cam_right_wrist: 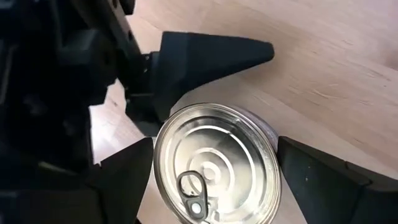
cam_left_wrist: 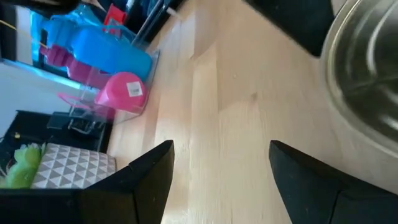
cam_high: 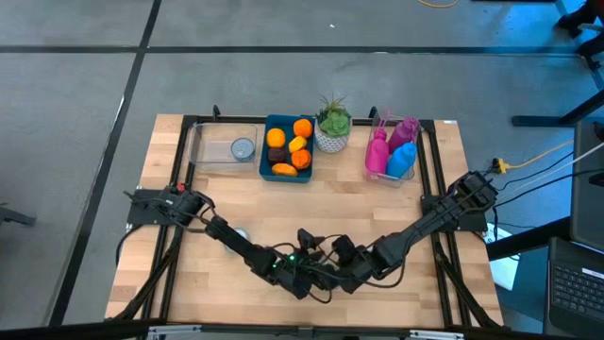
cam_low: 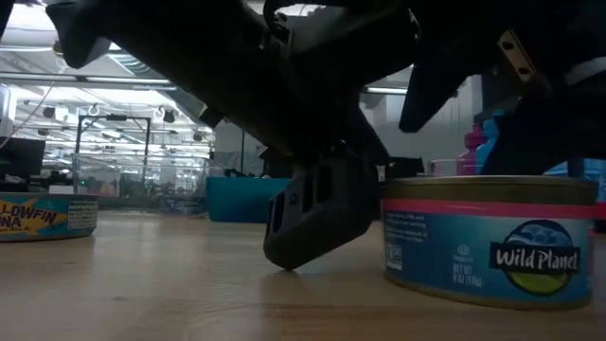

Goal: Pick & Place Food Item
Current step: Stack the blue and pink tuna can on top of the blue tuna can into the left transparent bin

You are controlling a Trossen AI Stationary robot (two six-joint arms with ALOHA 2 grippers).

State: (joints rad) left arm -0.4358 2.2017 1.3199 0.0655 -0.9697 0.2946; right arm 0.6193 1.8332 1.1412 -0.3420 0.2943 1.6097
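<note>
Here my right claw (cam_right_wrist: 214, 180) hangs over the tuna can (cam_right_wrist: 214, 165), its two fingers spread wide, one on either side of the lid and not clamped on it. The can stands upright on the wooden table (cam_high: 377, 203), near the front edge, well apart from the blue food tray (cam_high: 288, 151) at the back. My left claw (cam_left_wrist: 221, 165) sits just beside the can, fingers apart, holding nothing. A second can (cam_low: 47, 216) lies farther off.
</note>
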